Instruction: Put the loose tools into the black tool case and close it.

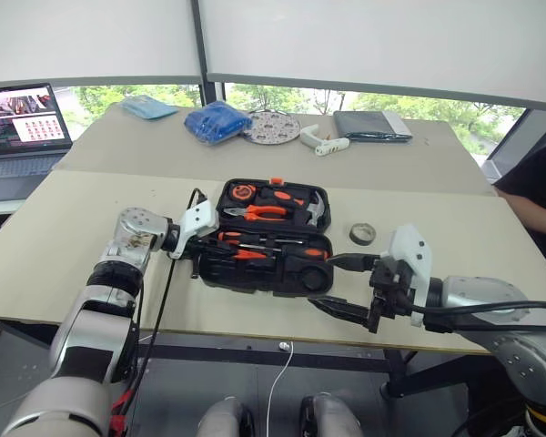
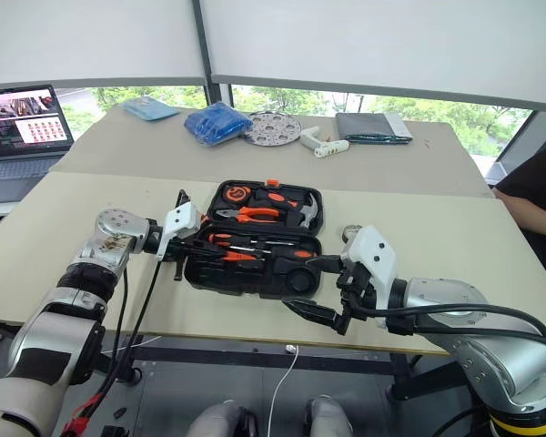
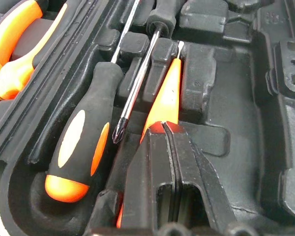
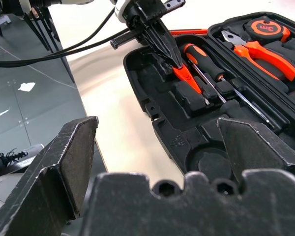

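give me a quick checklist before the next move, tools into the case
1. Black tool case lid open: ok.
2. Left gripper shut, its tips on an orange tool in the case's front half: ok.
3. That tool fully seated in its slot: cannot tell.
4. Right gripper open and empty: ok.
5. Tape roll on the table, outside the case: not ok.
6. Round slot free for it: ok.

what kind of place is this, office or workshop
Probably an office or lab used for robot trials: plain beige tables pushed together beneath wide windows with white roller blinds, and an open grey laptop beside them. The open black plastic tool case looks brought in.
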Available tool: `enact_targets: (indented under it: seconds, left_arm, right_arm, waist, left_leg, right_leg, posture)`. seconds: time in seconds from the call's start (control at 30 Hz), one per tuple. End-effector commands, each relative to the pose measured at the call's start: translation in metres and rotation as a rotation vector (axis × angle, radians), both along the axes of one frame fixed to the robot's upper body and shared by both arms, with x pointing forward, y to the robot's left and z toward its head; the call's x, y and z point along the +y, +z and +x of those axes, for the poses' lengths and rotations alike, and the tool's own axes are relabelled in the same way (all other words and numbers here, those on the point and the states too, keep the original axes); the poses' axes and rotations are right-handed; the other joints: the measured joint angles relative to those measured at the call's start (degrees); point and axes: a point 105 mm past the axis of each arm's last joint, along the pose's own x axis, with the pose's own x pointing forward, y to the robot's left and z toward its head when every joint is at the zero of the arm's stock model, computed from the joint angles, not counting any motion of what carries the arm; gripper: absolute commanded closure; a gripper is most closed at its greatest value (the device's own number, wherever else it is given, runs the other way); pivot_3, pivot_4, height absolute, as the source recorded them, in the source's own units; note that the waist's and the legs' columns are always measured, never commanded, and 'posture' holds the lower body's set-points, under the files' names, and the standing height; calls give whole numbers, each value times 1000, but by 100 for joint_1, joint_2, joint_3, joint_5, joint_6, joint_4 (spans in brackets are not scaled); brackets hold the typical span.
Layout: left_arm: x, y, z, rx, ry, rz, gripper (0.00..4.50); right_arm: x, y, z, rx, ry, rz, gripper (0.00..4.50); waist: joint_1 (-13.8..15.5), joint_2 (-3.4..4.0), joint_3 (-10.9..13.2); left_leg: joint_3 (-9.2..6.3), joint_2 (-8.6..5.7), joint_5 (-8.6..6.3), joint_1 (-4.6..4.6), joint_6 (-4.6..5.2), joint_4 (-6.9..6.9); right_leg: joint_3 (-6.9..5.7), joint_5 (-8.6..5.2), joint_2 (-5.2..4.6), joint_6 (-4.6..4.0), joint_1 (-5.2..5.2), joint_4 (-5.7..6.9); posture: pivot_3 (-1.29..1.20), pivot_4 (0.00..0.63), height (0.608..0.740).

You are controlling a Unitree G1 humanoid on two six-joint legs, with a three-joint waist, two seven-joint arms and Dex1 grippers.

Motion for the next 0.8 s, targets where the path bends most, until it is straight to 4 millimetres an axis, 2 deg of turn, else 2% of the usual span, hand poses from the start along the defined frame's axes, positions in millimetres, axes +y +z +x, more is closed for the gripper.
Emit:
enact_targets:
  seconds: [0.03, 0.17, 0.23, 0.27, 0.33, 0.37, 0.47, 0.53, 0.57, 0.6, 0.7, 0.8]
  left_arm:
    - [7, 18, 3, -15, 56, -78, 4450]
    - [42, 59, -22, -5, 160, -234, 4450]
    - [61, 64, -38, 0, 233, -246, 3944]
    - [81, 62, -50, -3, 311, -235, 3728]
    - [113, 54, -71, -10, 455, -196, 2896]
    - [125, 50, -79, -10, 519, -179, 2630]
    - [151, 36, -101, -11, 668, -123, 1378]
    - [161, 29, -111, -20, 737, -93, 724]
    - [163, 27, -115, -23, 759, -82, 309]
    - [164, 26, -116, -23, 773, -70, 79]
    - [163, 23, -112, -23, 798, -40, 79]
    - [150, 30, -89, -11, 802, -45, 79]
  right_arm:
    - [6, 12, -1, -69, 35, 16, 0]
    - [11, 26, 10, -97, 68, 41, 0]
    - [12, 29, 12, -97, 87, 51, 0]
    - [15, 32, 14, -98, 110, 58, 0]
    - [19, 36, 17, -105, 148, 70, 0]
    - [21, 38, 18, -108, 160, 74, 0]
    - [25, 40, 22, -116, 191, 74, 0]
    - [28, 40, 24, -120, 217, 70, 0]
    - [29, 40, 24, -121, 229, 69, 0]
    - [31, 40, 25, -122, 238, 68, 0]
    - [34, 40, 26, -125, 261, 66, 0]
    - [36, 40, 26, -129, 266, 67, 0]
  waist:
    - [-4, -1, 0]
    - [-152, -6, 6]
    - [-212, -9, 8]
    - [-220, -8, 8]
    - [-276, -2, 8]
    - [-279, 0, 9]
    - [-215, 2, 12]
    - [-121, 0, 14]
    - [-87, 0, 15]
    - [-54, 0, 15]
    - [15, 2, 15]
    - [42, 1, 15]
  left_leg:
    - [0, 0, 0, -4, 0, 2]
    - [4, 1, 2, -22, -3, 1]
    - [4, 3, 8, -26, -13, -2]
    - [2, 3, 12, -22, -20, -6]
    - [4, 3, 11, -10, -30, -28]
    - [5, 3, 8, -2, -35, -35]
    - [2, 3, 4, 3, -42, -38]
    - [-1, 3, 1, -2, -46, -38]
    - [-4, 2, -24, -5, -90, -38]
    - [-5, 2, -29, -8, -98, -38]
    - [-8, -3, -32, -5, -104, -37]
    - [-7, -5, -31, -7, -107, -37]
  right_leg:
    - [0, 1, 0, 1, -3, -1]
    - [9, 3, 4, 0, -27, 1]
    - [15, 15, 10, -24, -37, 3]
    - [15, 20, 20, -33, -35, 6]
    - [19, 13, 20, -37, -35, 1]
    - [21, 6, 20, -40, -33, 2]
    - [11, -7, 17, -40, -27, 5]
    - [7, -29, 9, -6, -27, -1]
    - [7, -31, -19, -7, -28, -6]
    - [6, -31, -28, -8, -31, -10]
    - [1, -28, -55, -8, -29, -9]
    - [-2, -22, -56, -10, -27, -4]
  posture:
    - [0, 150, 718]
    - [0, 150, 718]
    - [0, 150, 718]
    - [0, 150, 718]
    - [0, 150, 718]
    - [0, 150, 718]
    - [0, 150, 718]
    - [0, 150, 718]
    - [0, 150, 718]
    - [0, 150, 718]
    - [0, 150, 718]
    - [0, 150, 718]
